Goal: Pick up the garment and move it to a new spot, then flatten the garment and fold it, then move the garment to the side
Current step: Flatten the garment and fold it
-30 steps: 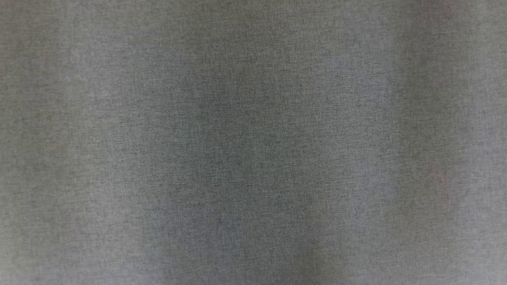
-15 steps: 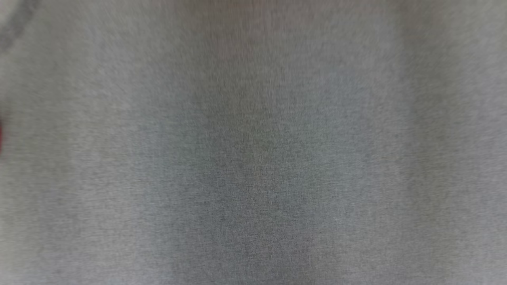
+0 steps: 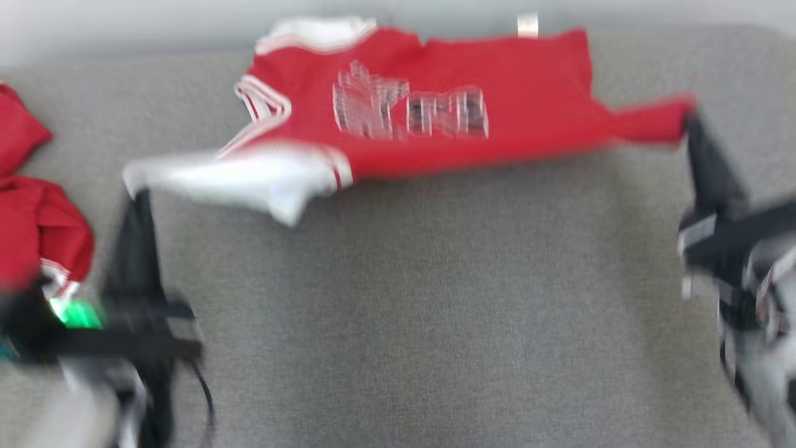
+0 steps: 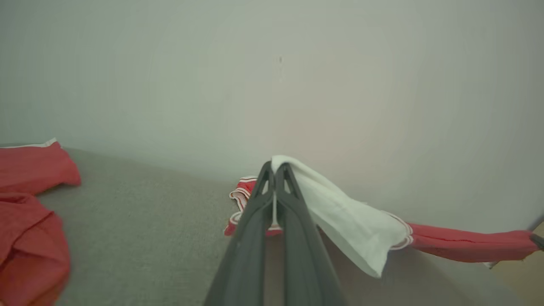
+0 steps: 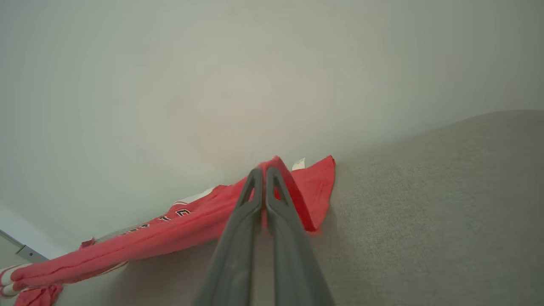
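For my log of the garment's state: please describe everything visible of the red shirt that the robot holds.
The red shirt, soft cloth, has a white sleeve with striped trim, blurred white-edged dark chest lettering and a small white tag. It is stretched wide, print upward, over the grey fabric surface. The left hand is shut on the white sleeve, the right hand on a red corner.

Blurred, unreadable lettering (image 3: 410,112) on garment (image 3: 535,93)
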